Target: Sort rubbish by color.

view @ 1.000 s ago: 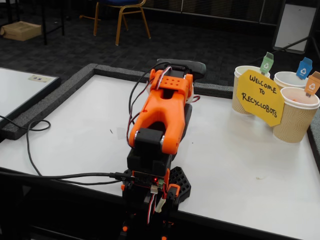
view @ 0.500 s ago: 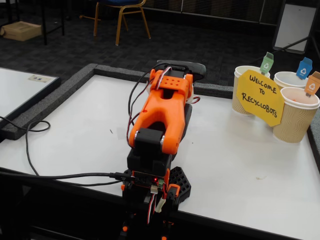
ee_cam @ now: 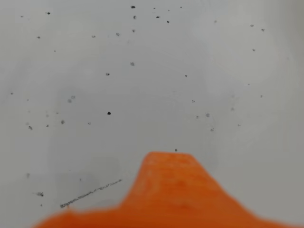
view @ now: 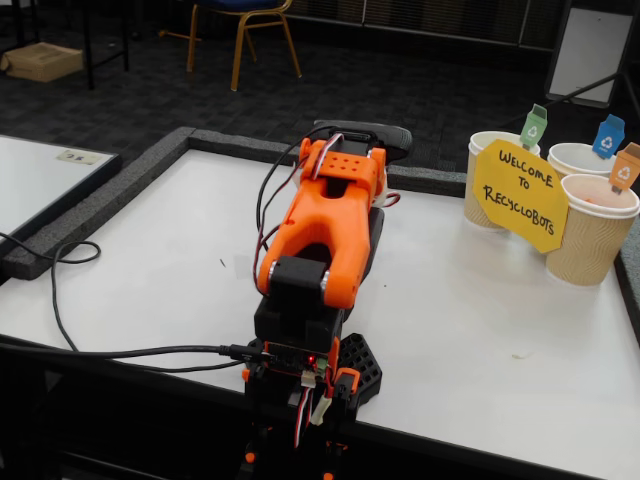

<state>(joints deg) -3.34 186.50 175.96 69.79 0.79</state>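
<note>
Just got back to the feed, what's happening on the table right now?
Not much. The orange arm sits folded up over its base at the near edge of the white table, handling nothing. The wrist view shows only an orange part of the pincer over bare, speckled tabletop, so I cannot tell if it is open. Three paper cups with coloured flags stand at the far right behind a yellow sign. No loose paper wads show on the table; something orange shows inside the nearest cup.
</note>
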